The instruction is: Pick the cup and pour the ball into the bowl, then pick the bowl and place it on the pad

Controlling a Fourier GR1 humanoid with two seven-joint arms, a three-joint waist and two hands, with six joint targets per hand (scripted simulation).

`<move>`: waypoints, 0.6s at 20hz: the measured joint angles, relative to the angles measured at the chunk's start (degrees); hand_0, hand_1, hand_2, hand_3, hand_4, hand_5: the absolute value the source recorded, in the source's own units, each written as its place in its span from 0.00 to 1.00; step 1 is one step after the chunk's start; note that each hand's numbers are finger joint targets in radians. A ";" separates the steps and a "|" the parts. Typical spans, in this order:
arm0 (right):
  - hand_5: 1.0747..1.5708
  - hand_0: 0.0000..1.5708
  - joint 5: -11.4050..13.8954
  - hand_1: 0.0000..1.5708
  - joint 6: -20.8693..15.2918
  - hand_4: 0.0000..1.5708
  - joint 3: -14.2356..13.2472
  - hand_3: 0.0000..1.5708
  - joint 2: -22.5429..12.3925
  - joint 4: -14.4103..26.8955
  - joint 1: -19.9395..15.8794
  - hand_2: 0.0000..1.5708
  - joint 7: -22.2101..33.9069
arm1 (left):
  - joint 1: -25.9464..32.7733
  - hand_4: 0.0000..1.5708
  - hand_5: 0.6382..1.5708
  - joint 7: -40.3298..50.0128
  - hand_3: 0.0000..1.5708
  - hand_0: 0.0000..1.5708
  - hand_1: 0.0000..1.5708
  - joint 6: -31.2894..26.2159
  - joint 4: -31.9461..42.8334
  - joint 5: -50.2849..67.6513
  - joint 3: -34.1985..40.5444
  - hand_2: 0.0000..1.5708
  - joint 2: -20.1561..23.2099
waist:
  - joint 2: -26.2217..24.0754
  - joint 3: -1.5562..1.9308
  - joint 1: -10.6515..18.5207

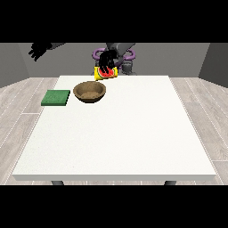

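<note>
On inspection, a large white table [116,133] filled the middle of the frame, with the robot's torso [116,51] small at upper centre behind its far edge.

The yellow cup [106,74] was found in the upper centre of the frame, lifted above the far edge of the table and tipped onto its side, the red picture on its outer side turned towards the camera. The hand at the view's right [107,61] sat directly on top of the cup, dark fingers draped down over its body and wrapped about it. The cup hung just above and to the right of the bowl's far rim, apart from it.

The brown bowl [90,91] stood upright on the table in the upper-left part of the tabletop, below and slightly left of the cup. Its inside appeared light brown and empty, with no ball in it.

The green pad [56,98] lay flat near the table's left edge, just left of the bowl and apart from it, with a strip of bare table between them.

The hand at the view's left [39,50] was raised in the upper left of the frame, well clear of the table and away from every object, fingers spread and holding nothing.
</note>
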 measured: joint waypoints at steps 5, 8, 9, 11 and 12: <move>0.96 0.00 1.18 0.00 -0.75 0.44 1.47 0.22 1.45 1.12 -1.55 0.00 -0.69 | 1.23 0.71 1.00 2.79 1.00 0.12 0.12 -9.37 -5.21 -2.05 -5.88 0.79 -0.11 | -0.34 -0.06 -1.33; 0.95 0.00 1.38 0.00 -0.69 0.44 1.26 0.17 1.13 1.50 -1.32 0.00 -1.43 | 1.34 0.71 1.00 2.25 0.98 0.00 0.00 -13.10 -7.29 -3.49 -7.09 0.68 -0.12 | 0.04 -0.06 -0.80; 0.95 0.00 1.51 0.00 -0.74 0.44 1.46 0.17 1.30 1.46 -1.47 0.00 -1.63 | 1.50 0.70 1.00 2.86 0.98 0.00 0.00 -14.32 -8.43 -3.81 -7.46 0.67 -0.11 | 0.32 -0.07 -1.07; 0.95 0.00 0.97 0.00 -0.96 0.44 1.07 0.17 0.87 1.02 -0.94 0.00 -0.42 | 2.47 0.66 1.00 2.28 0.95 0.00 0.00 -15.01 -9.59 -3.95 -6.61 0.73 -0.05 | -0.80 -0.10 -0.42; 0.95 0.00 1.26 0.00 -1.10 0.44 1.08 0.17 0.98 0.92 -0.15 0.00 -0.81 | 2.68 0.70 1.00 2.11 0.98 0.20 0.20 -14.43 -10.43 -3.56 -5.60 0.95 0.35 | -1.27 -0.11 0.10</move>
